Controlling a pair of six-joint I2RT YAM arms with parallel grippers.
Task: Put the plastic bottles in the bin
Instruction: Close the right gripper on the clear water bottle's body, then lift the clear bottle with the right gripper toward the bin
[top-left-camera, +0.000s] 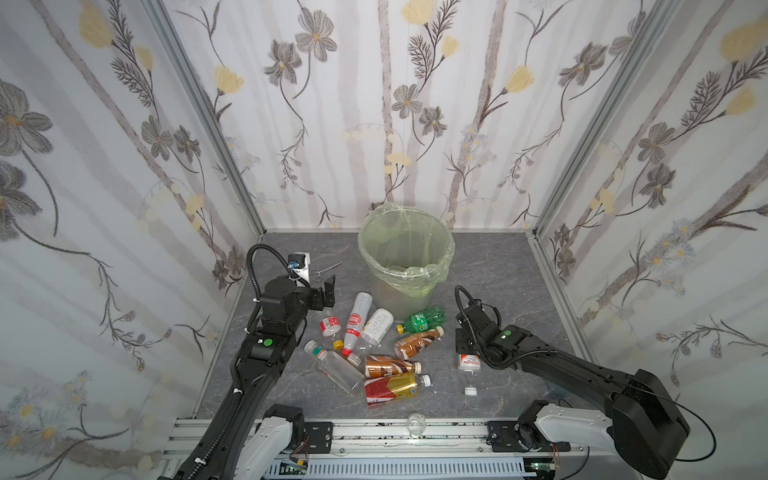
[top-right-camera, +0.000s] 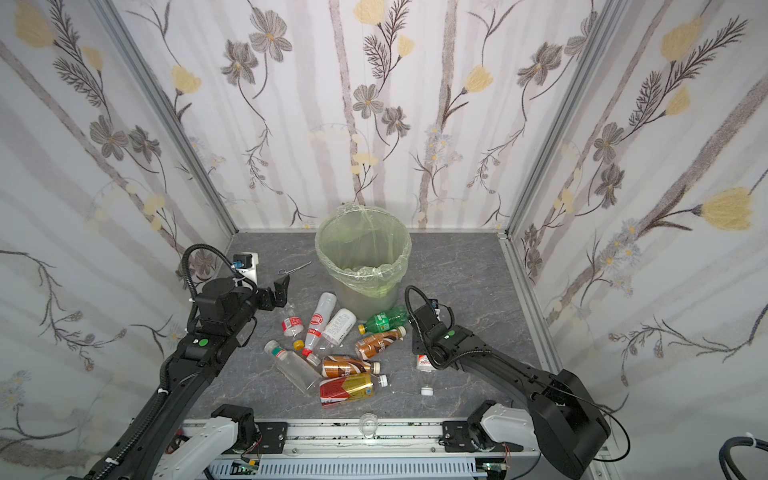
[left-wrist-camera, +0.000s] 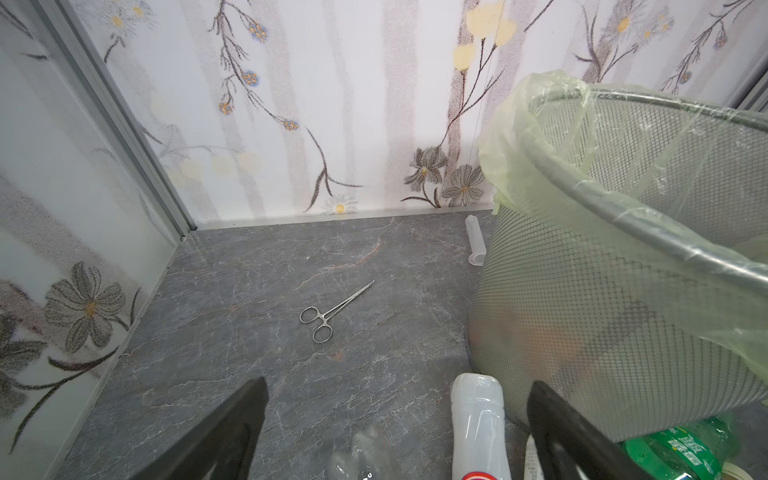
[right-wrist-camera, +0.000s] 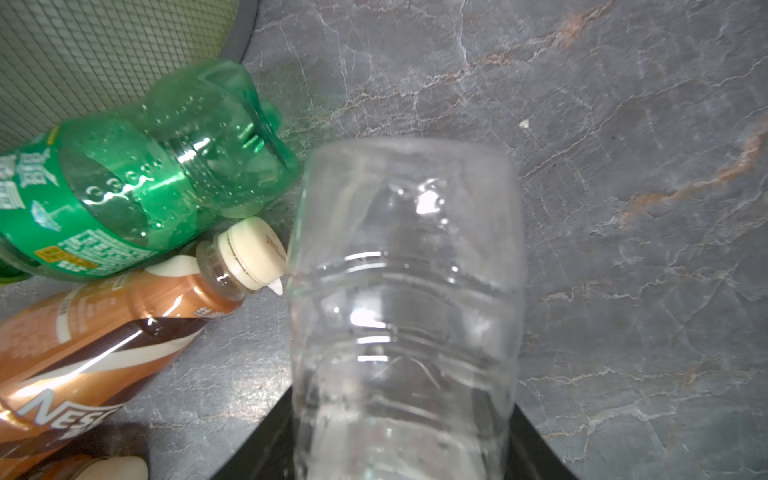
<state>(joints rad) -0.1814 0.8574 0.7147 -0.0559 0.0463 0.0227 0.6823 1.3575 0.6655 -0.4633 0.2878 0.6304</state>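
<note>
A: Top views?
B: In both top views the round grey-green mesh bin with a light green bag (top-left-camera: 386, 291) stands upright at the back of the grey marbled tabletop (top-left-camera: 498, 266). Plastic bottles lie in front of it: a green bottle (top-left-camera: 422, 321) nearest its base, a coffee-brown bottle (top-left-camera: 417, 343) just beside that, a red-gold bottle (top-left-camera: 390, 388) at the front. Left gripper (top-left-camera: 327, 291) hangs left of the pile, jaws spread, empty. Right gripper (top-left-camera: 466, 351) is down on a small clear bottle with a red-white label (top-left-camera: 469, 365), apart from the pile.

A: Left wrist?
B: Left gripper fingers (left-wrist-camera: 249, 415) wide apart, gripping nothing. A steel scissor-handled clamp (left-wrist-camera: 328, 316) lies on the tabletop beyond. Bin (left-wrist-camera: 582, 311) close by.

A: Right wrist?
B: Clear bottle (right-wrist-camera: 407, 291) sits between the right gripper's fingers, both against its sides: clenched on it. Coffee-brown bottle's cream cap (right-wrist-camera: 253, 257) just beside it, green bottle (right-wrist-camera: 166, 166) against the bin wall (right-wrist-camera: 104, 50).
</note>
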